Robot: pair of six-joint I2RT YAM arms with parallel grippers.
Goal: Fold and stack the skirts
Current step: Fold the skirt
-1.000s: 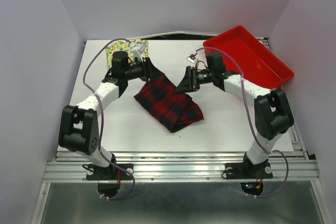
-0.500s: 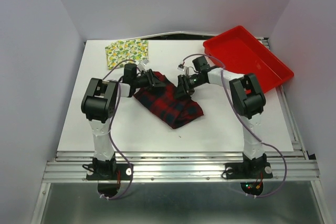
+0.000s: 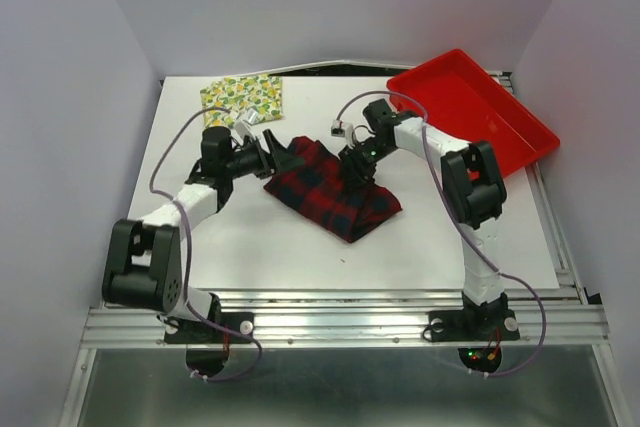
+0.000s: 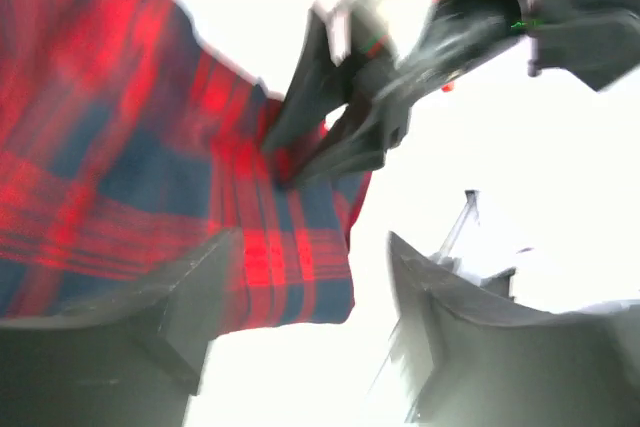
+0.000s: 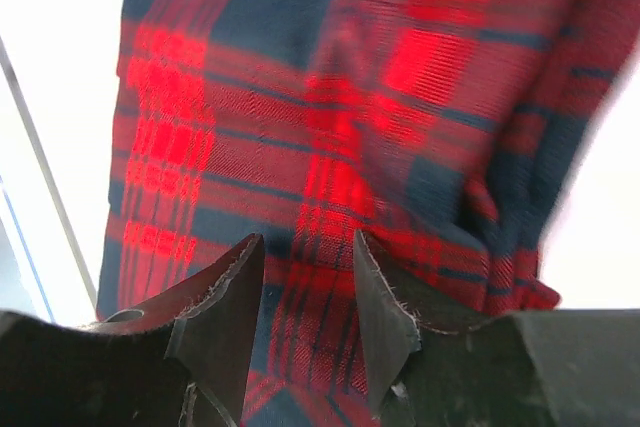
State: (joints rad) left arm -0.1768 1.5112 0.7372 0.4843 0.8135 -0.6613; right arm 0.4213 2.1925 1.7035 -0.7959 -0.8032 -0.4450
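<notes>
Right pincer [image 3: 354, 169] opened at plaid skirt [image 3: 338, 202] fold; left pincer [image 3: 284, 157] gaped wide beside cloth edge. Risk: no hold, fold might sag open.

Red-and-black plaid skirt [image 3: 338, 209], cream-yellow lemon-and-leaf print skirt [image 3: 243, 97], plain red tray [image 3: 470, 97], white table [image 3: 260, 247]

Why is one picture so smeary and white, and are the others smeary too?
Left wrist view: motion blur streaks the plaid skirt and the right claw, and everything behind glares plain white. Right wrist view: sharper, the plaid weave shows, soft only at its right edge. Top view: crisp and evenly lit, with the lemon skirt and red tray clear.
</notes>
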